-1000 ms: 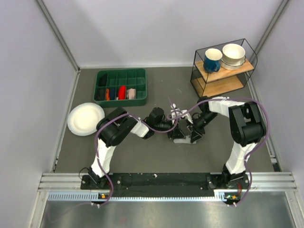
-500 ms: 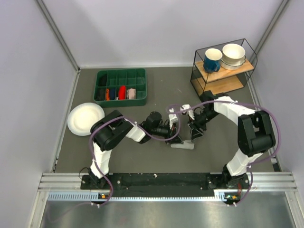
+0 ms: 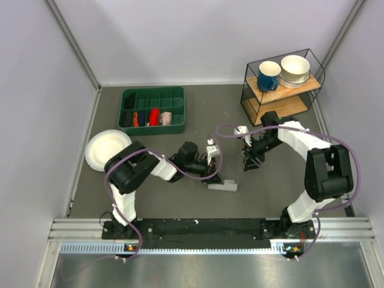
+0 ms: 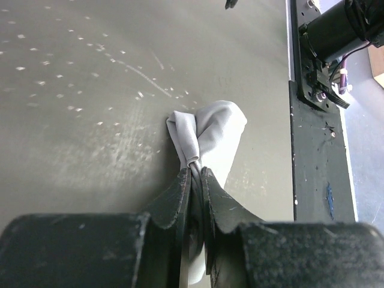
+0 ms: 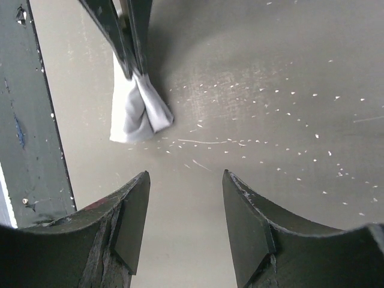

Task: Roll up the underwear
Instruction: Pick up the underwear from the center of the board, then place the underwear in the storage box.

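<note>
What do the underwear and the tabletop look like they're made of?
Underwear: soft, thin fabric, light grey and matte; it bunches into rounded folds where it is pinched. Tabletop: a hard, smooth grey sheet with a dull sheen, marked by pale scratches and specks. It may be laminate or coated board, but the look leaves that open.

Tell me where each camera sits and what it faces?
Top external: above and behind the arms, looking down on the table; the left arm and right arm show whole.
Left wrist: on the left arm, looking along the left gripper, shut on the underwear.
Right wrist: on the right arm, looking down at the table past the open right gripper.
Shared: all three show the underwear.
</note>
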You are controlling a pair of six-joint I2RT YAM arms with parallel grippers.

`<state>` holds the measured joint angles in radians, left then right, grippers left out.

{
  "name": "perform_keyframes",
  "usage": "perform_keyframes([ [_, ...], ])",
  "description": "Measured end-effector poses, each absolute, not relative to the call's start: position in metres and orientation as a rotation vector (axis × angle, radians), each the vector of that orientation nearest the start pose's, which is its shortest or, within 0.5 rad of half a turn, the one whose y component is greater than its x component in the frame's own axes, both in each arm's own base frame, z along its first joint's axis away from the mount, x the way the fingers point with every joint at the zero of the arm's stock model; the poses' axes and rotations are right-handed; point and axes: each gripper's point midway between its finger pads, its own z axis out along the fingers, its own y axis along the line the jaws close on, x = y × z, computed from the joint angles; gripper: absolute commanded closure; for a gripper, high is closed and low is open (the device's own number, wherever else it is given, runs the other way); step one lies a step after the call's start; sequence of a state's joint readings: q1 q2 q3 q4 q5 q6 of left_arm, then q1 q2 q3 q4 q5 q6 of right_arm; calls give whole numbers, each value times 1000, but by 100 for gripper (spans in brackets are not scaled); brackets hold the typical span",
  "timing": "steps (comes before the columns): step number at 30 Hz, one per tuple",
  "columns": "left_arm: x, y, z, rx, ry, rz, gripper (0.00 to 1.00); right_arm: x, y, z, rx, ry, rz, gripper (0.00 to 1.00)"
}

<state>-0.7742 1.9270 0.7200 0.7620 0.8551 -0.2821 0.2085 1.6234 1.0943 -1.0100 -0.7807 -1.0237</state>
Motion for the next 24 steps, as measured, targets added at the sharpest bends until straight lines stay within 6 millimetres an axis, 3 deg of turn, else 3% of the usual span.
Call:
perform_keyframes([
  [5, 209, -354, 62, 1035, 1890, -1426, 96, 237, 149, 86, -1515, 2133, 974, 47],
  [9, 238, -331, 97, 975, 1837, -1336, 96, 237, 149, 91, -1511, 2117, 967, 47],
  [14, 278, -293, 122, 885, 1855, -1199, 97, 238, 149, 95, -1511, 2103, 956, 47],
  [24, 392, -170, 176, 532, 1912, -864, 98, 238, 150, 106, -1511, 2063, 931, 47],
])
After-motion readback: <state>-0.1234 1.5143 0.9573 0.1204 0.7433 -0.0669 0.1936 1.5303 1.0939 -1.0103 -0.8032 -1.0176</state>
